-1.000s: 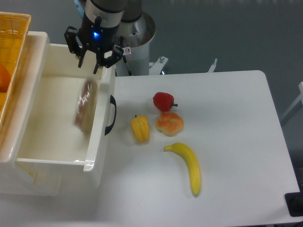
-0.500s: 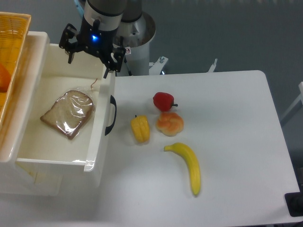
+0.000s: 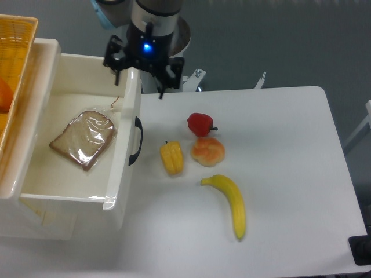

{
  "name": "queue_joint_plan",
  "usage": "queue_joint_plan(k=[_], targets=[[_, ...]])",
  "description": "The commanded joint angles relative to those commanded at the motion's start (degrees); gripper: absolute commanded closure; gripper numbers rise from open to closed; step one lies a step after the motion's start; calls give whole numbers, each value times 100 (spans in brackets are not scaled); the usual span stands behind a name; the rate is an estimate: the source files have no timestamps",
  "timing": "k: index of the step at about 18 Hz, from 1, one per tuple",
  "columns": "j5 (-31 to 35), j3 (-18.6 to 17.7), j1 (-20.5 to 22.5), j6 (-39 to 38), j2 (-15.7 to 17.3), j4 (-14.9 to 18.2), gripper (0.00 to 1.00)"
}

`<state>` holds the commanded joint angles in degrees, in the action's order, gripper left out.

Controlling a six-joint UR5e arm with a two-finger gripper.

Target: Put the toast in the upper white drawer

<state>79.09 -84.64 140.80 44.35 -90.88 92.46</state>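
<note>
The toast [image 3: 83, 139], a pale slice with brown crust in shiny clear plastic, lies flat on the floor of the upper white drawer [image 3: 43, 191]. The drawer is pulled open and its black curved handle [image 3: 137, 141] faces the table. My gripper [image 3: 141, 79] hangs above the drawer's back right corner, up and to the right of the toast. Its fingers are spread apart and hold nothing.
A yellow-orange wicker basket [image 3: 14, 63] sits at the far left above the drawer. On the white table lie a red pepper [image 3: 200, 123], a round orange bun [image 3: 208, 151], a yellow pepper [image 3: 171, 157] and a banana [image 3: 229, 204]. The robot's base [image 3: 174, 40] stands behind the table.
The toast dropped from the gripper and landed flat in the drawer. My open gripper then moved right, from over the drawer to its back right corner.
</note>
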Motion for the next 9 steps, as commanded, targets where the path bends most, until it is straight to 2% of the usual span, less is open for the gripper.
queue_joint_plan(k=[3,6,9], targets=[[465,0,53,600,-272,-35,0],[817,0,44,653,-553,-359,0],[889,0,53,662,-642,-501,0]])
